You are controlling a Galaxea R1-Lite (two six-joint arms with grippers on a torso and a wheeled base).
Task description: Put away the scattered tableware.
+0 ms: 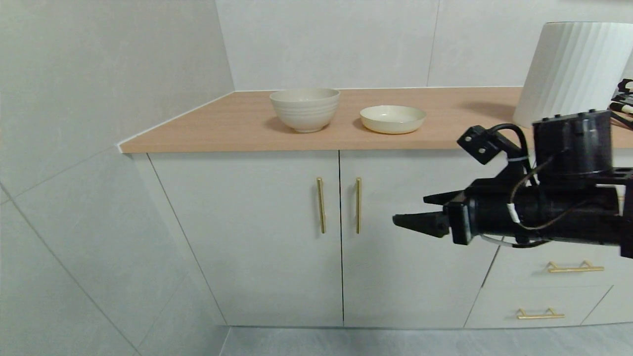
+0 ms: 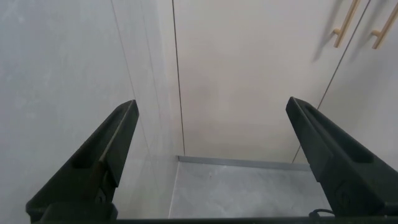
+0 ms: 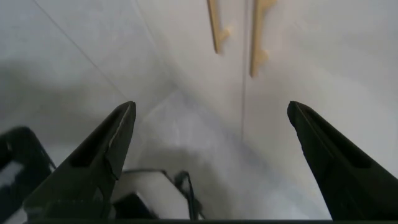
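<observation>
A deep cream bowl and a shallow cream dish stand side by side on the wooden countertop. My right gripper hangs open and empty in front of the right cabinet door, below the counter's edge and right of the gold door handles. In the right wrist view this gripper has its fingers spread wide, with the two handles beyond. My left gripper is open and empty, held level well above the floor, facing the left cabinet door.
A tall white ribbed container stands at the counter's right end. Two closed doors with gold handles sit under the bowl and dish; drawers with gold pulls are lower right. A tiled wall closes off the left side.
</observation>
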